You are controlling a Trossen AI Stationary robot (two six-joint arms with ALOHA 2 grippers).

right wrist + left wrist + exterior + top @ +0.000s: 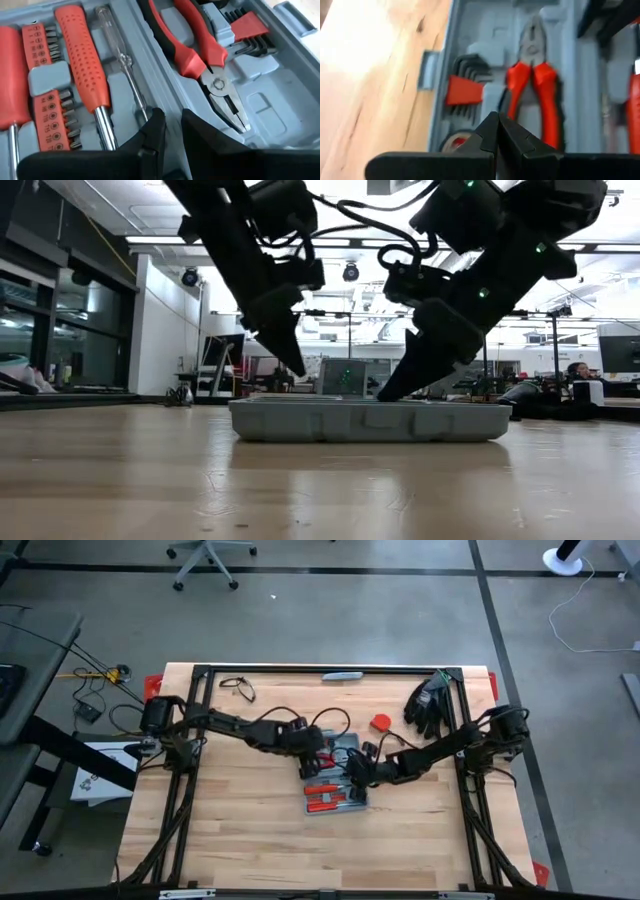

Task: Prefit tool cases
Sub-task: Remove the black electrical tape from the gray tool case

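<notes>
The grey-blue tool case lies open and flat on the wooden table, its wall resting on the boards. In its moulded slots are red-handled pliers, hex keys, a red screwdriver, a clear-handled screwdriver and a bit rack. My left gripper is shut and empty; it slants down over the case's left half, clear above the rim. My right gripper slants down into the case from the right, a narrow gap between its fingers and nothing in that gap. My right gripper has its fingertips down at the case's middle ridge, beside the thin shaft of the clear-handled screwdriver. Whether they touch the ridge or the shaft, I cannot tell.
Black gloves lie at the far right, a small red round thing just beyond the case, glasses at the far left and a grey bar at the far edge. Bare wood stretches toward the near edge.
</notes>
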